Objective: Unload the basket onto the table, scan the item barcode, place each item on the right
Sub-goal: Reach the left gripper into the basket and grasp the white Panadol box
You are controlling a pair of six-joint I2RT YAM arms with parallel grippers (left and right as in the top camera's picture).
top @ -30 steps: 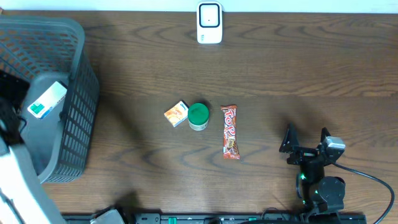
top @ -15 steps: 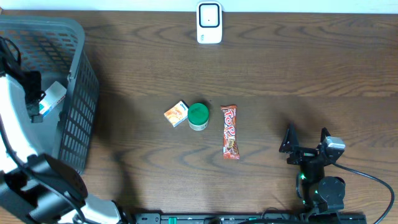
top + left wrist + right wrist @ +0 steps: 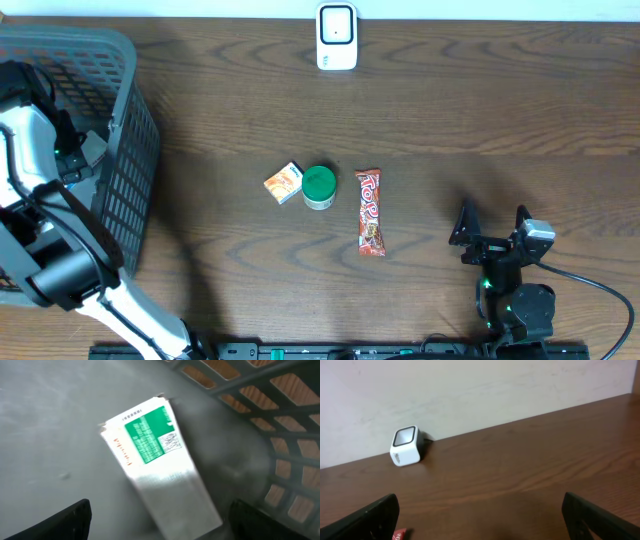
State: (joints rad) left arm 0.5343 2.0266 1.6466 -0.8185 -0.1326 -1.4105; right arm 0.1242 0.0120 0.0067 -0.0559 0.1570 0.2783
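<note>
Overhead view: the left arm is reaching down into the grey basket at the left end of the dark wooden tabletop, and the right arm is sitting at the front right.
Left claw: it is standing wide open over the basket floor, with one dark finger showing at each bottom corner of the left wrist view; it is gripping nothing.
White box: it is lying flat on the basket floor between the two fingers, angled, with its green label facing up. Its lower end is lying close to the right-hand finger, and whether they are touching cannot be told.
Barcode: it is showing on the green label, facing the wrist camera.
Scanner: the small white unit is standing at the far edge of the tabletop, in the middle, well apart from the basket.
Right claw: its fingers are spread wide and holding nothing, pointing across the tabletop towards the scanner.
Middle of the tabletop: an orange packet is lying just beside a green-lidded jar, and a red candy bar is lying lengthwise a little to their right.
</note>
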